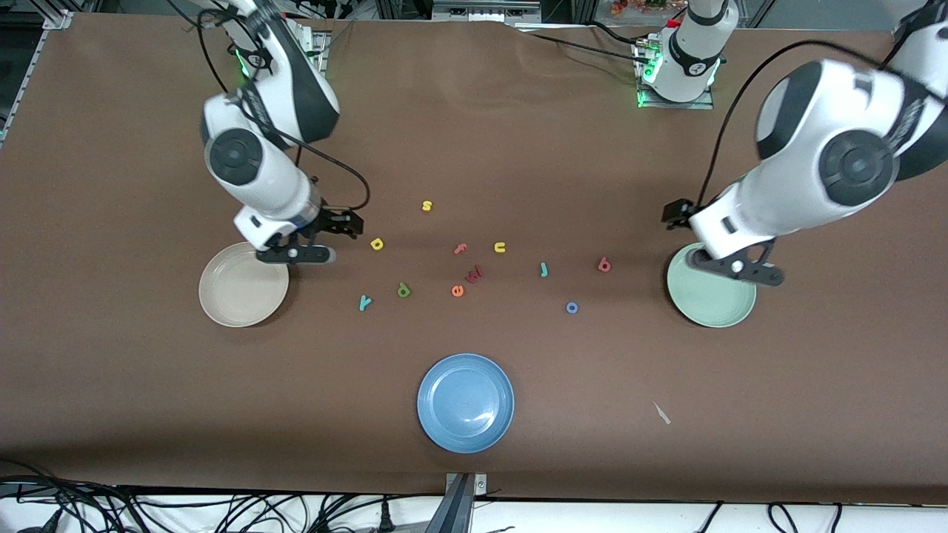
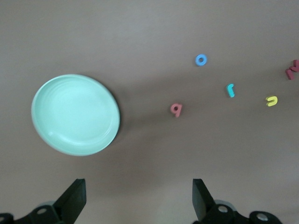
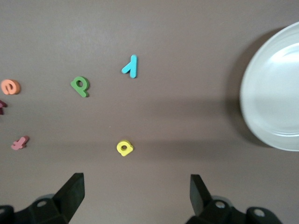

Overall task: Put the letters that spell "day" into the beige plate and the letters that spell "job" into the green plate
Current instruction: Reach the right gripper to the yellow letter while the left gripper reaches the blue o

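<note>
Front view: two Franka arms hang over a brown table (image 1: 474, 133) strewn with foam letters. The right gripper (image 1: 296, 254) hovers at the edge of the beige plate (image 1: 241, 296), its fingers spread and holding nothing; the left gripper (image 1: 735, 266) hovers over the rim of the green plate (image 1: 715, 303), likewise released and empty. Both plates hold no letters. Between them lie the yellow a (image 1: 378, 243), the green d (image 1: 404, 290) and the teal y (image 1: 364, 302), all toward the right arm's end of the table. The light-blue j (image 1: 544, 269), the salmon-red b (image 1: 604, 264) and the blue o (image 1: 572, 307) lie toward the left arm's end, the o nearest the camera of the three. In the middle sit a yellow s (image 1: 426, 206), a pink f (image 1: 460, 249), a yellow u (image 1: 500, 247), a dark red w (image 1: 475, 275) and an orange e (image 1: 458, 291). A blue plate (image 1: 465, 402) rests nearer the camera than all the letters.

Left wrist view: the left gripper's open fingertips (image 2: 74, 198) frame bare table, with the green plate, b, j and o lying apart from them.

Right wrist view: the right gripper's parted fingertips (image 3: 72, 191) stand clear of the yellow a, with the d, y and the beige plate's rim also in sight.
</note>
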`<move>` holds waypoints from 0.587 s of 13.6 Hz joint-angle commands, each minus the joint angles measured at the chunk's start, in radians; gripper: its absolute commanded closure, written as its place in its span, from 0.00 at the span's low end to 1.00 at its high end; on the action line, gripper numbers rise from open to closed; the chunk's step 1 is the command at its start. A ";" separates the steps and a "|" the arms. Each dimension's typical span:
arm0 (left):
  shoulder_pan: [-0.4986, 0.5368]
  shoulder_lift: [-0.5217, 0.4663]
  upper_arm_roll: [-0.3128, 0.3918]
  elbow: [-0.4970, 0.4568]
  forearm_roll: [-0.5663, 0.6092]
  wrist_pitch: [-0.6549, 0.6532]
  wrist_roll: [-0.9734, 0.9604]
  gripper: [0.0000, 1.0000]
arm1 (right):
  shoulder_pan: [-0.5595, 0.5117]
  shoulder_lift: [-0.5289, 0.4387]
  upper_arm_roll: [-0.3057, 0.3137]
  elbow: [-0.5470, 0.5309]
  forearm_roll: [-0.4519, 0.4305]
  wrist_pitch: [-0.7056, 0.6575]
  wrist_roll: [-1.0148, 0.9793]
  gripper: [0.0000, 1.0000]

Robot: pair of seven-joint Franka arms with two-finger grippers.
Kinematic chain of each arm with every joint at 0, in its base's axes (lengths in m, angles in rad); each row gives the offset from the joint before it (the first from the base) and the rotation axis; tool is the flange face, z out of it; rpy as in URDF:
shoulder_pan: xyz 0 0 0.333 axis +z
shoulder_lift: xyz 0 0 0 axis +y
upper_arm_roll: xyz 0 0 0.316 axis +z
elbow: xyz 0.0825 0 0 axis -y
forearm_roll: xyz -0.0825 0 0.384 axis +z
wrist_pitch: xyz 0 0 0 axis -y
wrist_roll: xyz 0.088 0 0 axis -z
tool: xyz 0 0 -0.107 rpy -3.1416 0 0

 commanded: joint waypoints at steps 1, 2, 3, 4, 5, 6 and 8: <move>-0.057 0.114 0.006 0.107 -0.002 0.048 -0.010 0.00 | 0.003 0.010 0.017 -0.083 0.009 0.140 0.017 0.00; -0.061 0.142 0.005 0.107 -0.004 0.094 -0.022 0.00 | 0.003 0.012 0.024 -0.133 0.009 0.208 0.017 0.00; -0.063 0.169 0.003 0.105 -0.002 0.131 -0.022 0.00 | 0.003 0.022 0.030 -0.160 0.009 0.259 0.017 0.00; -0.084 0.189 0.003 0.104 0.001 0.164 -0.022 0.00 | 0.003 0.039 0.032 -0.170 0.009 0.288 0.017 0.00; -0.103 0.206 0.005 0.102 0.001 0.191 -0.022 0.00 | 0.003 0.059 0.034 -0.171 0.009 0.299 0.017 0.00; -0.112 0.220 0.005 0.102 0.001 0.214 -0.024 0.00 | 0.003 0.081 0.040 -0.168 0.009 0.311 0.019 0.00; -0.115 0.263 0.003 0.102 0.001 0.287 -0.017 0.00 | 0.003 0.110 0.055 -0.163 0.009 0.321 0.020 0.00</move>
